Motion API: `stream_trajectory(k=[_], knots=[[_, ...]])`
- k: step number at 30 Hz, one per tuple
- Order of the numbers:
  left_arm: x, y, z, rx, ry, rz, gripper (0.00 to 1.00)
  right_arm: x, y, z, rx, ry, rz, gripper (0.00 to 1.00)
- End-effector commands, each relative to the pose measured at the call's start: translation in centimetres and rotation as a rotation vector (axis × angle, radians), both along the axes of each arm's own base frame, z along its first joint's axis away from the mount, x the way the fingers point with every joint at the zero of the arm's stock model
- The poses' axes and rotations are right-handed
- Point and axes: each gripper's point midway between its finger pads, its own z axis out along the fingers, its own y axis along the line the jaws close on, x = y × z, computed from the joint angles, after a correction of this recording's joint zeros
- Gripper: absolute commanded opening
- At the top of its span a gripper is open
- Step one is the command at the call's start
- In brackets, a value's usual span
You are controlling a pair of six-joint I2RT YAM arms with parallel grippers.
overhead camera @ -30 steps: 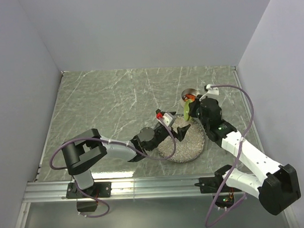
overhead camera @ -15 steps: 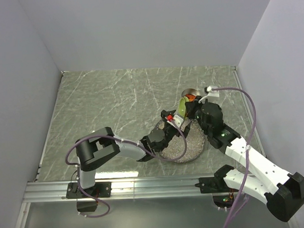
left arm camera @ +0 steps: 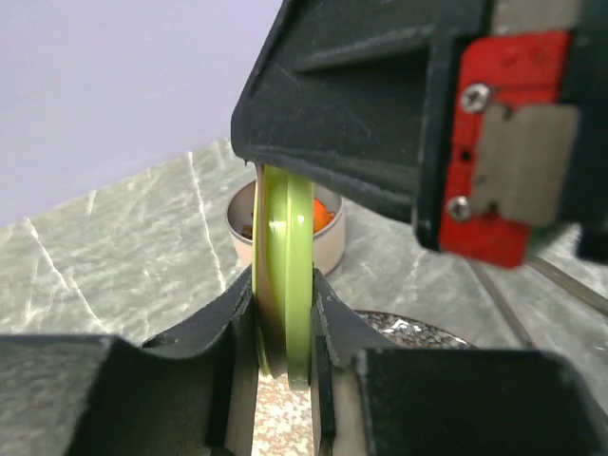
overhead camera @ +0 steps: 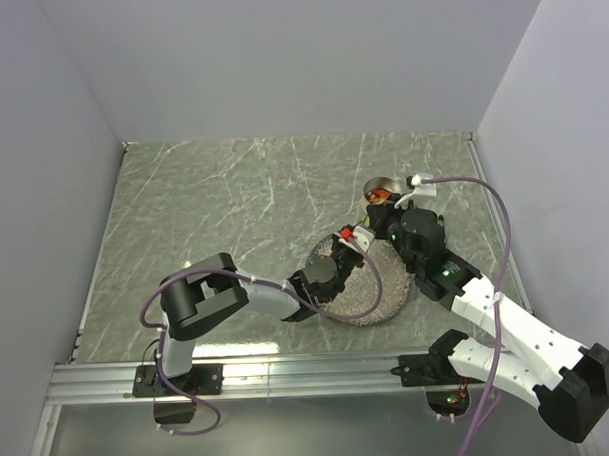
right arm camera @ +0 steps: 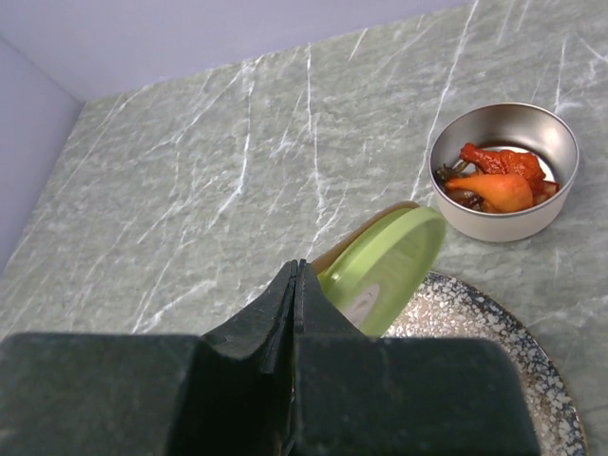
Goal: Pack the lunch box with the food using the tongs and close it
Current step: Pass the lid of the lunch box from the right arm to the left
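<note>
Left wrist view: the left gripper (left arm camera: 283,318) is closed on the lime-green lid (left arm camera: 285,247), which stands on edge between its two fingers and touches both. Right wrist view: the right gripper (right arm camera: 296,277) has its fingers pressed together, and they appear to pinch the rim of the same lid, which is tilted above the speckled plate (right arm camera: 494,332). We read this as a hand-over within the closing step. The lunch box (right arm camera: 494,228) stands open on the marbled table (right arm camera: 190,171), just beyond the plate, with the food (right arm camera: 496,179) already inside it. No pieces show on the visible part of the plate, and we see the tongs at the right of the left wrist view. The next move, in our judgement, calls for one gripper to let go. The other must then carry the lid over the box, turn it flat and lower it squarely onto the rim.
</note>
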Motion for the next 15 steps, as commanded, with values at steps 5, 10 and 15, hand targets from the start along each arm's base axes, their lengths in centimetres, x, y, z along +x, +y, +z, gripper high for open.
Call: stream_trajectory(k=[5, 10, 15], knots=[[0.3, -0.3, 1.9, -0.078, -0.023, 0.01, 0.0, 0.1, 0.1, 3.9, 0.036, -0.09, 0.0, 0.0], [1.9, 1.5, 1.7, -0.119, 0.046, 0.0, 0.0, 0.4, -1.6, 5.9, -0.013, -0.143, -0.062, 0.39], [6.0, 6.9, 0.8, -0.221, 0.198, 0.019, 0.0, 0.0, -4.2, 8.1, -0.044, -0.237, -0.11, 0.61]])
